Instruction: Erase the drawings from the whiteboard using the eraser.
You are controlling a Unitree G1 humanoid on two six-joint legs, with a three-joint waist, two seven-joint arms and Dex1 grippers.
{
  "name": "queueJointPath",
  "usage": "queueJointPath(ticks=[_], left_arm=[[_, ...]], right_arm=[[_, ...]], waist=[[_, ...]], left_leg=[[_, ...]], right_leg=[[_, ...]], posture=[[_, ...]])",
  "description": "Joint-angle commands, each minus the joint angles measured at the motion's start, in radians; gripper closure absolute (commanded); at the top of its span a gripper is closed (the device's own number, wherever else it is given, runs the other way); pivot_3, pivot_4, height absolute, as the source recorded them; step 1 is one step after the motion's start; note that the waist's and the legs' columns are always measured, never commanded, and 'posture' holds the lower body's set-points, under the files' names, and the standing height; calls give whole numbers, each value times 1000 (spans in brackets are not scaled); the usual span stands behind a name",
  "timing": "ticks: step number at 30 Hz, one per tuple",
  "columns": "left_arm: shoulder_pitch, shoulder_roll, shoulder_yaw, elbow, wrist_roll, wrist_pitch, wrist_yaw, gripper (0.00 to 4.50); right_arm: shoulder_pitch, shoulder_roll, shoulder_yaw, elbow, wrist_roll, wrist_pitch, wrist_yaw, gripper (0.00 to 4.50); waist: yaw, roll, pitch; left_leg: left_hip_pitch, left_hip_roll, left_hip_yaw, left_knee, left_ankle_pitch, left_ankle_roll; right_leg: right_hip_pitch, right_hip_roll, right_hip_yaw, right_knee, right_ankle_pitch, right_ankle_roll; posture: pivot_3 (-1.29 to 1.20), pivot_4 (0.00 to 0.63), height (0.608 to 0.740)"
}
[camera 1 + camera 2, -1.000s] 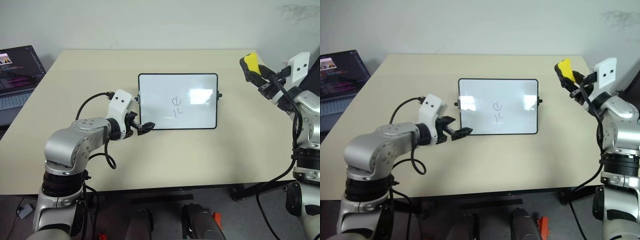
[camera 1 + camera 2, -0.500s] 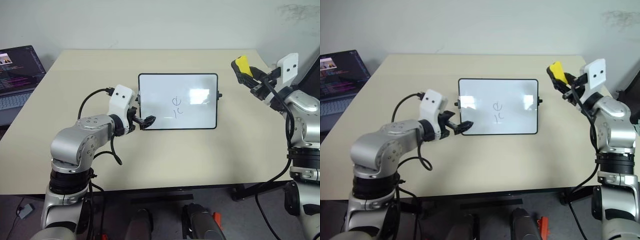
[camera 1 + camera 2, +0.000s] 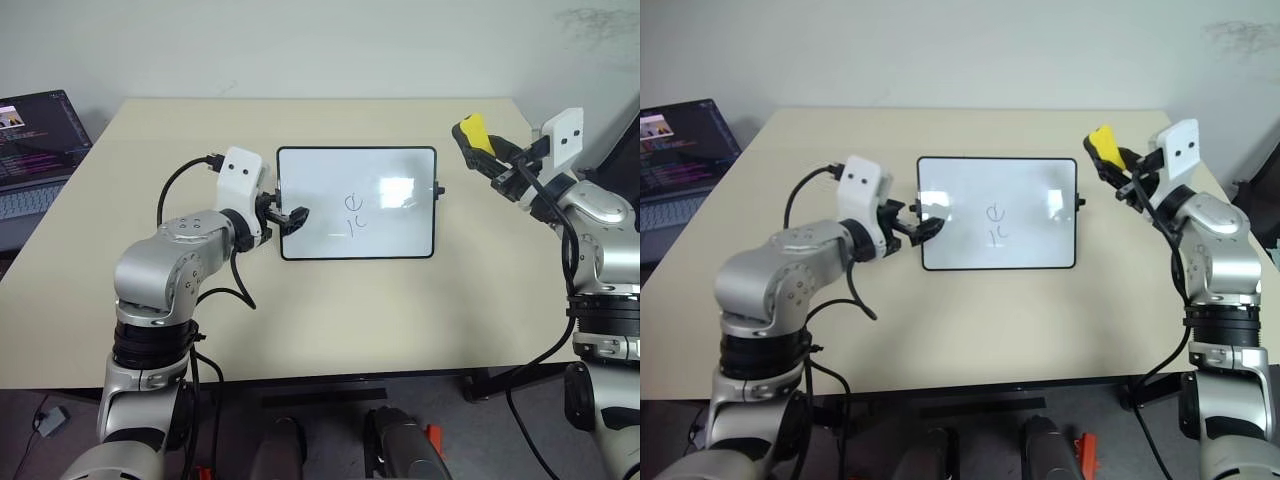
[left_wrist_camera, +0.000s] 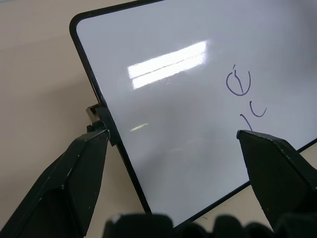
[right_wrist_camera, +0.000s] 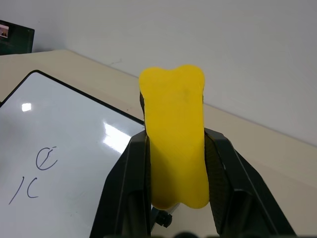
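Nothing erased: thin dark blue marker drawings (image 3: 352, 212) remain on the glossy black-framed whiteboard (image 3: 400, 235). Right gripper (image 3: 474, 142) clamps the bright yellow eraser (image 3: 472, 132) beside it; left gripper (image 4: 173, 163) gapes wide across the board's edge.

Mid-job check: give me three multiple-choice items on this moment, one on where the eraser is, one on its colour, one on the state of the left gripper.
1. Where is the eraser?
A. Lying on the whiteboard
B. Clamped in the right gripper
C. Next to the laptop

2. What colour is the eraser?
A. Yellow
B. Blue
C. Red

3. How is the left gripper?
A. Shut on the eraser
B. Shut on a marker
C. Open, at the whiteboard's left edge

Answers:
1. B: the right gripper holds it in the air, to the right of the whiteboard.
2. A: the block is bright yellow in the head and right wrist views.
3. C: its fingers stand wide apart, and the drawings are still unerased.
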Motion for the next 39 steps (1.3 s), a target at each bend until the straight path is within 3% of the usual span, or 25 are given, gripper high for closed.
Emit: queueJointPath(ticks=[1,7,13,26,33,39], left_arm=[[-16,7,20,-23,1,-12,-6,0],[-18,19,12,-22,-5,-5,-22,0],[-23,33,-14,-17,-14,-13,-68,0],[-66,88,-99,80,8,-97,-201,0],[-90,33,-123,171,55,-152,-169,0],[-62,-9,-143,128,51,-113,-167,0]], right_arm=[[-31,-5,-7,-51,19,4,0,3408],[-66,18,78,-80,-27,8,0,3408],[-96,80,275,-42,-182,-65,-1,3408],[-173,156,364,60,-294,-184,8,3408],[-248,176,381,162,-382,-253,-46,3408],[-281,195,414,234,-438,-288,-45,3408]], waist=[[0,0,0],[-3,0,0],[-2,0,0],[2,0,0],[2,0,0],[2,0,0]], left_leg=[[0,0,0,0,0,0],[0,0,0,0,0,0],[0,0,0,0,0,0],[-1,0,-1,0,0,0],[-1,0,-1,0,0,0],[-1,0,-1,0,0,0]], right_leg=[[0,0,0,0,0,0],[0,0,0,1,0,0],[0,0,0,0,0,0],[-1,0,-1,0,0,0],[-1,0,-1,1,0,0],[-1,0,-1,1,1,1]], posture=[[0,150,740],[0,150,740],[0,150,740],[0,150,740],[0,150,740],[0,150,740]])
